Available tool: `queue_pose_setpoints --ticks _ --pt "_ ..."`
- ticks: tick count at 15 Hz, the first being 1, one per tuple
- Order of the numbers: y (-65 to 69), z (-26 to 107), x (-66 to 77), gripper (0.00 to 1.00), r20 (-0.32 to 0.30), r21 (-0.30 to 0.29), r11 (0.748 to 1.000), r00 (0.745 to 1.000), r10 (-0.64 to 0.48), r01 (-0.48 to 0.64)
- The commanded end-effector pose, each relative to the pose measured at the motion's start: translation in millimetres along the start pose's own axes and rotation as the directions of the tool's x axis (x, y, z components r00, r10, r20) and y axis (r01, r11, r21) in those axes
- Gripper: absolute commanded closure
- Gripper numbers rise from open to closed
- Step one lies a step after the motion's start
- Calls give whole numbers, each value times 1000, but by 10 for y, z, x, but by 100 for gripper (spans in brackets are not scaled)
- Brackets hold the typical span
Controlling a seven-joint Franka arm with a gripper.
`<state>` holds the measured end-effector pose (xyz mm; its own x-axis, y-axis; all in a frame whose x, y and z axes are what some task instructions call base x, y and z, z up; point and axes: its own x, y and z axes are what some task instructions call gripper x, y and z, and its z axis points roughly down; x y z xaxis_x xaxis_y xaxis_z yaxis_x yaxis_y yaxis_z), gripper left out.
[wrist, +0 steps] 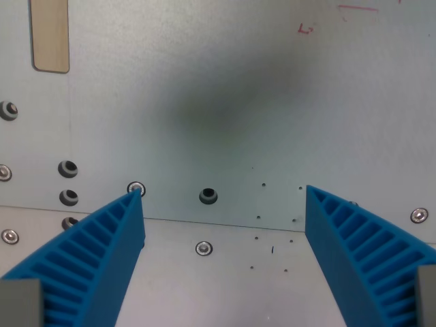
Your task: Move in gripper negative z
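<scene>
My gripper (223, 194) has two blue ribbed fingers (102, 252) that rise from the bottom corners of the wrist view. They stand wide apart with nothing between them, so the gripper is open and empty. Below it lies a pale grey metal plate (225, 95) with a dark soft shadow near its middle. The fingertips hang over a seam (225, 223) between two plates.
Screw heads (204, 248) and dark bolt holes (208, 196) dot the plate, several along the wrist view's left edge. A tan wooden slot-shaped strip (51, 34) sits at the top left. Faint red pen marks (306, 28) show at the top right.
</scene>
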<state>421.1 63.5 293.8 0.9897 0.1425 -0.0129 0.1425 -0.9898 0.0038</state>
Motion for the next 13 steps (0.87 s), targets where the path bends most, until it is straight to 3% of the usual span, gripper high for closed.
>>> queue_pose_setpoints --ticks 1,13 --pt "0 -75 1 0 -6 -1 1000 1000 0 0" --pt "0 -675 -3 0 -6 -1 1000 1000 0 0"
